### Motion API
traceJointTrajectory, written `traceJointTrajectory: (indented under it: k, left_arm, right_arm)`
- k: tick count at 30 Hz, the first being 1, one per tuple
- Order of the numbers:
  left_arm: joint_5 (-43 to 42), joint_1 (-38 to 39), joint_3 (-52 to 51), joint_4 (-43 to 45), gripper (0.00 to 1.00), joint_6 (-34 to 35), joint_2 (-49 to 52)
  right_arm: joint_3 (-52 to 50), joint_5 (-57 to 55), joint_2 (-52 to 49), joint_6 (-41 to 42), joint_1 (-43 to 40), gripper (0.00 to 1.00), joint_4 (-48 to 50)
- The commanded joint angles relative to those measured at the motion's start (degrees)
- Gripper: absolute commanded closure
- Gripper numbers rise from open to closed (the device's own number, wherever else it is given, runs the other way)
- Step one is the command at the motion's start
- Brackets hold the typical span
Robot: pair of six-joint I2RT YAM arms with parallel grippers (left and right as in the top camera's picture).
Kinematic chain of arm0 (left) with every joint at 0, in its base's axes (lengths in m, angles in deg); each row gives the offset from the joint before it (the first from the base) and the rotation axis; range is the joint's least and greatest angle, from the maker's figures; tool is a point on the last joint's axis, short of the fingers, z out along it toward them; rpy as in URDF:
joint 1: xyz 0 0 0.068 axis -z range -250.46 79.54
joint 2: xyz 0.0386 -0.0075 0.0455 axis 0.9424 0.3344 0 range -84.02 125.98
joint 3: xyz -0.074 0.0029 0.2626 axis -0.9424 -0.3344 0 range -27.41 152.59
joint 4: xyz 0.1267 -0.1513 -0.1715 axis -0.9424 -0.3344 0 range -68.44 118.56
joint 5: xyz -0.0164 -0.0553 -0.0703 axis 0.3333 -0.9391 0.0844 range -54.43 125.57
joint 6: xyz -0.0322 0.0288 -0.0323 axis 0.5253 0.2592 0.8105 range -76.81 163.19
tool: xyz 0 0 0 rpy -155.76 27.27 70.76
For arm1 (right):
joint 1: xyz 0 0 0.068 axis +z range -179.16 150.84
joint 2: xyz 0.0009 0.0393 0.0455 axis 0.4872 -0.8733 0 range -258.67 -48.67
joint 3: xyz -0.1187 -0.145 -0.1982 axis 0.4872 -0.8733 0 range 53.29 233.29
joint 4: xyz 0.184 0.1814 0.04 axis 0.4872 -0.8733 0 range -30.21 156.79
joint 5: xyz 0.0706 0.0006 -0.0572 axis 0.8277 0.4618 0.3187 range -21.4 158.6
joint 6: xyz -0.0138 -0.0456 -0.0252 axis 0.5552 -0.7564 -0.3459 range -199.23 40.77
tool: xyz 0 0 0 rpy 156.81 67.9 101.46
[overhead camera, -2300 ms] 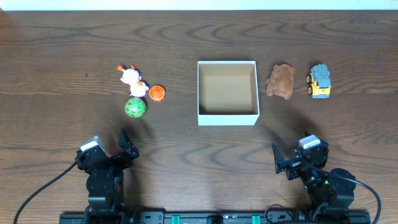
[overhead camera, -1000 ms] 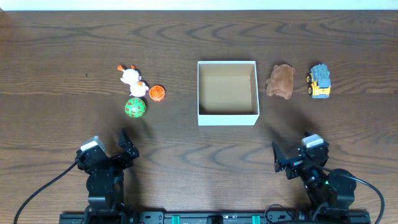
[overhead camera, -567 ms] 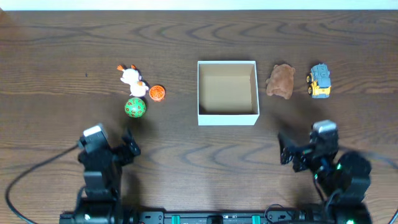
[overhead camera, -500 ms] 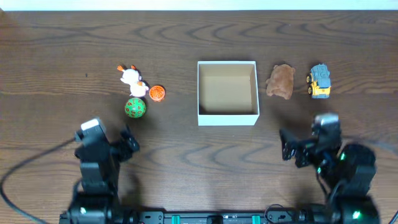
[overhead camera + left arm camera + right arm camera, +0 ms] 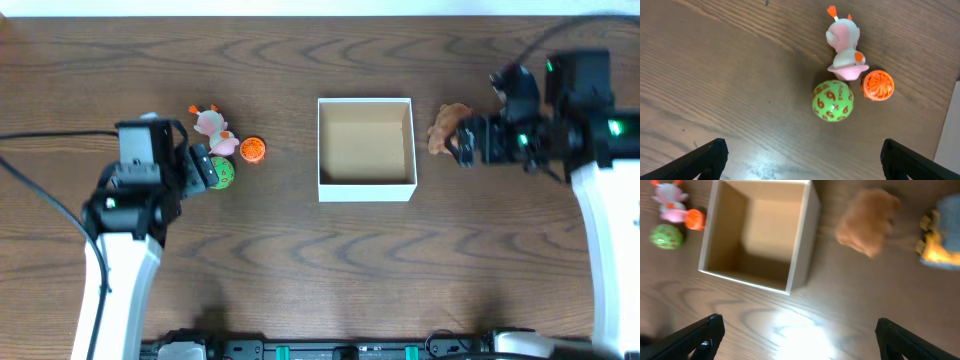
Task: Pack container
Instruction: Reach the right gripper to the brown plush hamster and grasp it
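Observation:
The container [image 5: 366, 189], a square white-walled box with a brown inside, stands open at the table's middle; it also shows in the right wrist view [image 5: 801, 255]. My left gripper [image 5: 205, 168] is open and empty, hovering over a green numbered ball [image 5: 833, 100], beside a pink-white toy animal [image 5: 844, 47] and an orange ball [image 5: 878, 85]. My right gripper [image 5: 468, 140] is open and empty above the table, right of the container, by a brown plush toy [image 5: 867, 222] and a yellow-blue toy truck [image 5: 940, 240].
In the overhead view the green ball [image 5: 226, 173] is partly under my left gripper, the plush [image 5: 445, 124] partly under my right, and the truck is hidden by the right arm. The pink-white toy [image 5: 212, 125] and orange ball [image 5: 252, 149] lie left of the container.
Both arms have swung forward from the table's near edge. The left gripper now hangs over the green ball, the right over the plush and truck. No toy has moved.

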Motion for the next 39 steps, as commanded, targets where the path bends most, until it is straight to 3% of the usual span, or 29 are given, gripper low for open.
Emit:
traceJointTrajectory:
  k: [1,9,17,24,31,35,39]
  left_arm:
    - [-6.3,-3.7,2.8,-0.3,0.02,-0.1,3.0]
    - [-9.1,-11.8,2.8,-1.1,0.02,-0.3,5.6]
    - [-9.1,-12.3,2.8,-1.2,0.02,-0.3,5.8]
    - [-9.1,-12.3,2.8,-1.2,0.02,-0.3,5.8]
    - [-9.1,-12.3,2.8,-1.2,0.02,-0.3,5.8]
    - [-9.1,-12.3,2.8,-1.2,0.02,-0.3,5.8]
    - [-9.1,-12.3,2.8,-1.2,0.02,-0.3,5.8]
  right_arm:
    - [4.4,5.6,-5.7,-0.3,1.4,0.01,1.9]
    - [4.4,-5.6,-13.7,1.0,1.4,0.01,9.8]
    - [4.4,-21.3,-22.1,7.1,1.4,0.01,11.9]
    - [4.4,-20.9,-30.2,9.2,1.2,0.01,15.4]
    - [4.4,-17.6,-37.0,14.0,1.3,0.08,19.0]
    - [4.4,-17.7,-39.8,14.6,1.5,0.26,19.6]
    - [4.4,-17.9,-40.4,14.6,1.5,0.7,18.0]
